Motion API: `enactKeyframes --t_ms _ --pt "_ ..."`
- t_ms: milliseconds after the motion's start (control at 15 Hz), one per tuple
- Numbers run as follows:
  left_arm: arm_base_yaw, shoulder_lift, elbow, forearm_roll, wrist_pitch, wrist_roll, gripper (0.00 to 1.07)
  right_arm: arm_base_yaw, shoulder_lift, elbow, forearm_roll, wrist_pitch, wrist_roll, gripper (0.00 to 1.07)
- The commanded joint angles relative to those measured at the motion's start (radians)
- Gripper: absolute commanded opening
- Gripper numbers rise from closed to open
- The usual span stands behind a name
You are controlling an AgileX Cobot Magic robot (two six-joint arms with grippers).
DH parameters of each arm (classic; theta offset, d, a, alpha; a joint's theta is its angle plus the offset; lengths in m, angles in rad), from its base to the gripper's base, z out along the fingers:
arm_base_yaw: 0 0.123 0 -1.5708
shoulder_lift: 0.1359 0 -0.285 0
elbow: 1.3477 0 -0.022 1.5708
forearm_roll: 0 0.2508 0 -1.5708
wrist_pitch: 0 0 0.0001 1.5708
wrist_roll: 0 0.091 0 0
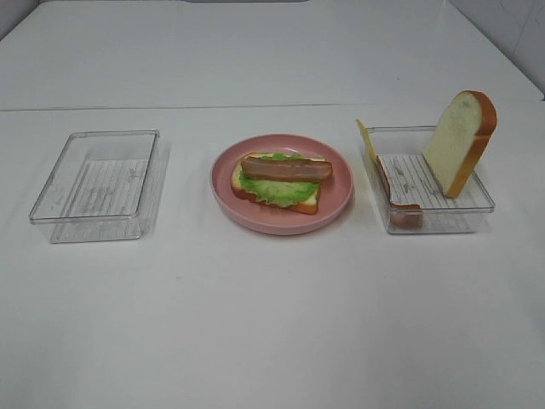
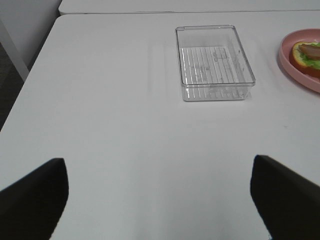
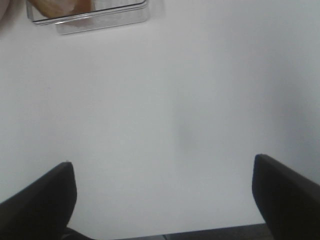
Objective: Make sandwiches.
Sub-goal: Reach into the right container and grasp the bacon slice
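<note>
On the pink plate (image 1: 336, 209) in the middle lies a half-built sandwich (image 1: 281, 182): a bread slice, ruffled green lettuce and a brown bacon strip on top. In the right clear tray (image 1: 430, 217) a bread slice (image 1: 460, 141) leans upright, a yellow cheese square (image 1: 366, 139) stands against the left wall and a bacon strip (image 1: 398, 207) lies at the front. Neither arm shows in the high view. My left gripper (image 2: 159, 197) is open above bare table, short of the empty tray (image 2: 215, 62). My right gripper (image 3: 164, 197) is open over bare table too.
An empty clear tray (image 1: 100, 183) stands at the left. The left wrist view catches the plate's edge (image 2: 290, 65) beyond that tray. A corner of the right tray (image 3: 90, 17) shows in the right wrist view. A table seam runs across behind the trays.
</note>
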Motion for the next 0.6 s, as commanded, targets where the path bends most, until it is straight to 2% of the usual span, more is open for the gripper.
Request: enactKeyframes --t_ms 67,200,267,333,467,600 --pt "0.005 -0.014 0.002 -0.003 -0.003 0.002 0.91 0.002 0.226 -0.147 0.113 0.008 -0.105 0.9" --pt "0.005 -0.014 0.002 -0.003 -0.003 0.002 0.91 0.002 0.36 -0.264 0.166 0.045 -0.131 0.89" --pt "0.005 -0.014 0.002 -0.003 -0.003 0.002 0.91 0.036 0.451 -0.346 0.163 0.077 -0.139 0.89" --pt "0.005 -0.014 0.002 -0.003 -0.003 0.002 0.91 0.054 0.472 -0.367 0.152 0.082 -0.139 0.89" --pt "0.005 -0.014 0.002 -0.003 -0.003 0.002 0.91 0.173 0.582 -0.461 0.085 0.087 -0.091 0.89" --pt "0.005 -0.014 0.002 -0.003 -0.003 0.002 0.91 0.228 0.644 -0.505 0.04 0.098 -0.068 0.89"
